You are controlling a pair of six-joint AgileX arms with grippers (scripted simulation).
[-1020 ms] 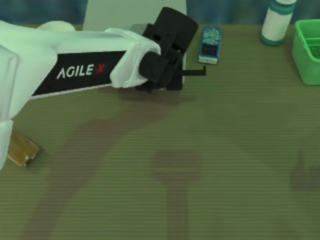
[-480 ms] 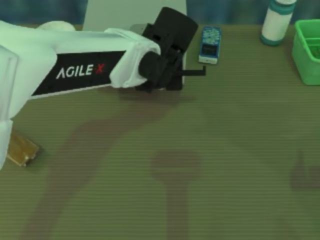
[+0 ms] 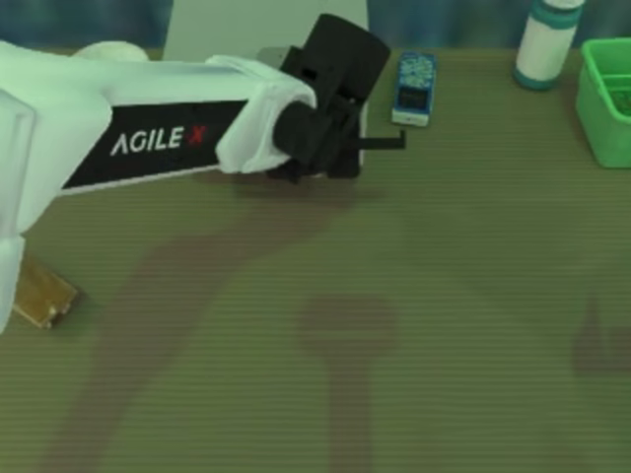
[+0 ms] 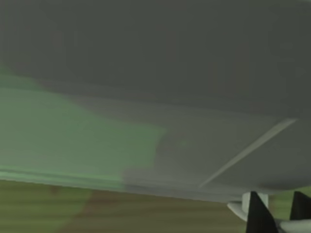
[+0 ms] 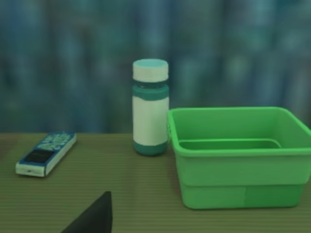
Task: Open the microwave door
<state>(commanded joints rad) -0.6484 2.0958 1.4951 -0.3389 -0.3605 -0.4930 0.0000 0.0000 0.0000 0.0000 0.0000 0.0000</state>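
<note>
Microwave (image 3: 266,25) at worktop (image 3: 444,296) far edge, our left pincer (image 3: 345,148) pressed against microwave door (image 4: 160,97); grip state we cannot tell. Risk: pincer slips off handle, door stays shut. Right arm parked.

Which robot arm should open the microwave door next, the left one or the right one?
Probably the left. Its gripper is already at the microwave, right by the front edge, and its wrist view is filled by the grey panel. The right arm is out of the top view; its camera faces the bottle and green bin.
</note>
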